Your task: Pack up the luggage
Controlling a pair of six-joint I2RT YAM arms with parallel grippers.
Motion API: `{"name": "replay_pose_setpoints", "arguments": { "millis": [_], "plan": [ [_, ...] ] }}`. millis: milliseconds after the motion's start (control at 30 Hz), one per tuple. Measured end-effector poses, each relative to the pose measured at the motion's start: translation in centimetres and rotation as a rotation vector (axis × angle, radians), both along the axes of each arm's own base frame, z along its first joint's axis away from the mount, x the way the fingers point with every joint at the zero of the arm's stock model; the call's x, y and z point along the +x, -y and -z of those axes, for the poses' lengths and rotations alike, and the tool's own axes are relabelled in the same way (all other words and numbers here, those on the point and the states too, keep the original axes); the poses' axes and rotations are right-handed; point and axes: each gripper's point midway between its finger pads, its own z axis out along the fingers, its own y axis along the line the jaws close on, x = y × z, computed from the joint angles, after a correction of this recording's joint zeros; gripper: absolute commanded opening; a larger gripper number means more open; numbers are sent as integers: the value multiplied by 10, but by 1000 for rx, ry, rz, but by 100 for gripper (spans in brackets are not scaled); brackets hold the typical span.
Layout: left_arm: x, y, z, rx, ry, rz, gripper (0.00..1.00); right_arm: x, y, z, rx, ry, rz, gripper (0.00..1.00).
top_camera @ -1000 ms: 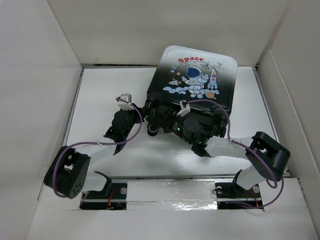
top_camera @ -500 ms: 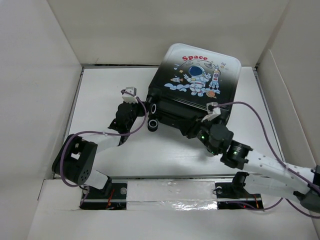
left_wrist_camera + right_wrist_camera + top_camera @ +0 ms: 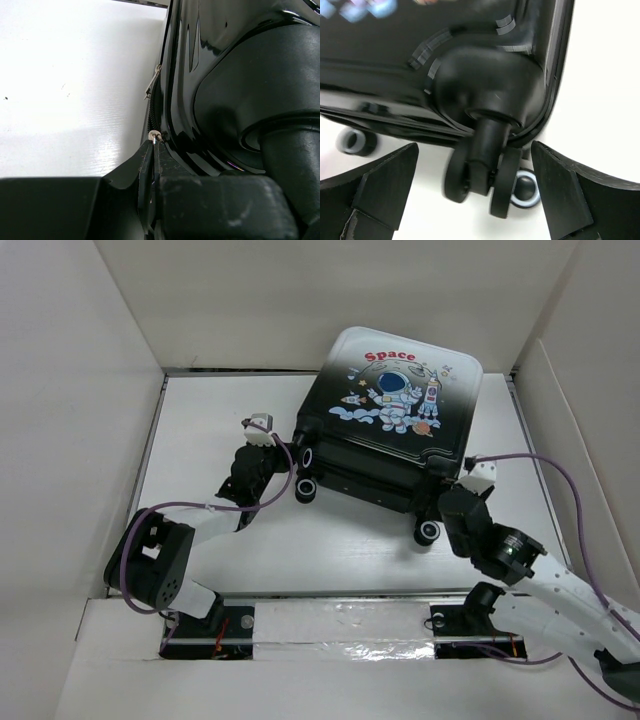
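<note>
The luggage [image 3: 390,435] has a glossy hard shell, smooth plastic wheels [image 3: 504,182] and a metal zip pull [image 3: 155,134]; the tabletop [image 3: 200,430] is matt.

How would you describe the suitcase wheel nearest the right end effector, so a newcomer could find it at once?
Find the suitcase with the astronaut print lying on the white table. At its near right corner a black twin wheel juts out, just in front of the open right end effector. Of the other wheels in view, one sits below it at the same corner and the rest sit at the left corner.
</note>
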Motion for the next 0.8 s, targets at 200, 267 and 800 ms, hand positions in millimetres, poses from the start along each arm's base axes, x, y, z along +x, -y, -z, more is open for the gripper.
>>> {"name": "replay_pose_setpoints", "arguments": {
  "millis": [200, 267, 800],
  "plan": [
    [0, 0, 0, 0, 0, 0, 0, 3, 18, 22, -91, -82, 54, 100],
    [0, 0, 0, 0, 0, 0, 0, 8, 22, 27, -101, -103, 64, 100],
    [8, 1, -19, -6, 59, 1, 0, 7, 84, -18, 61, 96, 116, 0]
  ]
}}
